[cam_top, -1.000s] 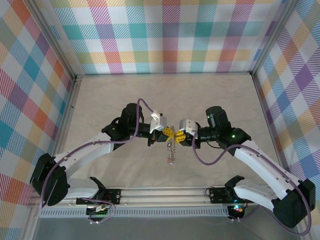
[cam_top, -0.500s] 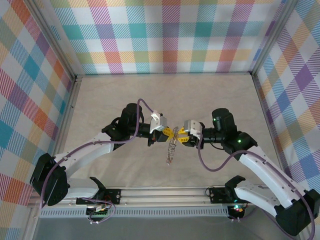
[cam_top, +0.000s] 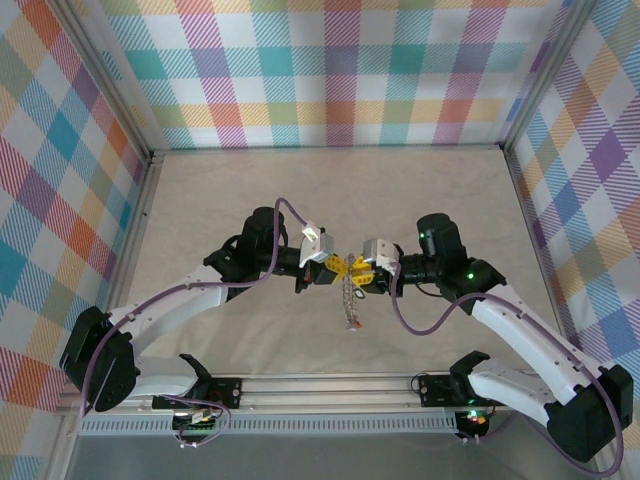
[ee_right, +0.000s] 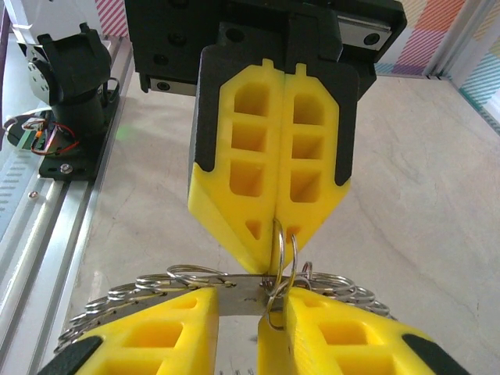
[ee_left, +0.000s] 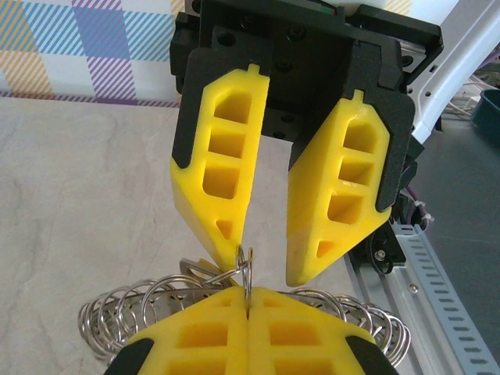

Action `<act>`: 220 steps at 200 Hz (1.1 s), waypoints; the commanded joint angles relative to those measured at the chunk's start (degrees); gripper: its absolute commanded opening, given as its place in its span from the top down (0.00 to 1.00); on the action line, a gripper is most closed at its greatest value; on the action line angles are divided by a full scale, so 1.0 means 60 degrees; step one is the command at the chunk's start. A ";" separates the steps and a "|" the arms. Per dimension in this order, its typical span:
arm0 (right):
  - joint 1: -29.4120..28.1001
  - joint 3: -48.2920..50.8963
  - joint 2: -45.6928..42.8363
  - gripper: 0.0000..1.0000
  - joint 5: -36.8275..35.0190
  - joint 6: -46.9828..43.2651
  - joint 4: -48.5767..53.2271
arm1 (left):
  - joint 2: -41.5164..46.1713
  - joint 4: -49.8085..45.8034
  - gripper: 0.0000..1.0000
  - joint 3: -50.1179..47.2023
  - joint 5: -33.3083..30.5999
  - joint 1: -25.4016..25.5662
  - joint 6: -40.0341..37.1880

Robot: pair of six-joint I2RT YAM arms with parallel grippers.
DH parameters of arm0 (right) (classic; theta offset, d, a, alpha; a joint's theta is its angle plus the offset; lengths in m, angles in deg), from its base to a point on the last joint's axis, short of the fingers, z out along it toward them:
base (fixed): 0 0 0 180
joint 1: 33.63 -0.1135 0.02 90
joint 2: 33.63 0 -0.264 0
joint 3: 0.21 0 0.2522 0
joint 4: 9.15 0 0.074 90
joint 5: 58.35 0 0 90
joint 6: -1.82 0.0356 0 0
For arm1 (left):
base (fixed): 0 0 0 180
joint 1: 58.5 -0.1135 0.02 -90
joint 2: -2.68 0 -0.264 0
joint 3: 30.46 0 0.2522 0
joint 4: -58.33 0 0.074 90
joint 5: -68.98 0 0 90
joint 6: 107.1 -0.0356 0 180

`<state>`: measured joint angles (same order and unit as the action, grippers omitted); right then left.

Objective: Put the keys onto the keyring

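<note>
The keyring [cam_top: 352, 305] is a silvery string of linked wire rings hanging above the table between my two grippers. My left gripper [cam_top: 333, 265] is shut on one upright ring of it [ee_left: 248, 269]. In the right wrist view that same ring [ee_right: 280, 242] sticks out of the shut left gripper [ee_right: 277, 226]. My right gripper [cam_top: 358, 272] faces the left one tip to tip, jaws apart [ee_right: 248, 301]. One of the keys shows as a flat grey blade [ee_right: 238, 293] lying across the gap just beyond its fingertips; contact is unclear. In the left wrist view the key [ee_left: 199, 268] lies among the rings below the right gripper's tips.
More linked rings fan out to both sides under the fingers [ee_left: 117, 312] [ee_right: 156, 285]. The beige table [cam_top: 330, 190] is walled by plaid panels on three sides. An aluminium rail [cam_top: 330, 385] with the arm bases runs along the near edge.
My right gripper drew back to the right, then came in again to the left gripper's tips. The hanging keyring has swung a little to the right. The left arm has held still.
</note>
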<state>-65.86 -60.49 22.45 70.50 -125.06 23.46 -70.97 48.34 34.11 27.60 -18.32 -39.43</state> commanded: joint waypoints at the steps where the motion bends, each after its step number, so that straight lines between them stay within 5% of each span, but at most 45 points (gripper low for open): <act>1: 0.0010 -0.0171 -0.0110 0.73 0.0429 -0.0007 -0.0320 | 0.0099 0.0631 1.00 0.0057 0.0314 -0.0054 -0.0179; 133: -0.0004 -0.0141 0.0454 0.94 0.0711 0.0270 -0.0563 | -0.0234 0.0108 1.00 0.0359 0.0160 -0.0050 -0.0455; 162: -0.0033 -0.0457 0.0483 1.00 0.0268 -0.0153 0.0315 | -0.0145 -0.1148 0.78 0.0645 -0.0426 -0.0051 -0.1047; 220: -0.0456 -0.1002 0.0718 1.00 -0.0897 -0.0752 0.1334 | -0.0589 -0.2248 0.74 0.1277 -0.0808 0.0011 -0.1331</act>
<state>-67.67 -63.95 26.99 65.65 -127.29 29.43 -72.78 38.55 39.13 24.32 -18.52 -45.02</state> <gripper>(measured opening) 0.050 0.255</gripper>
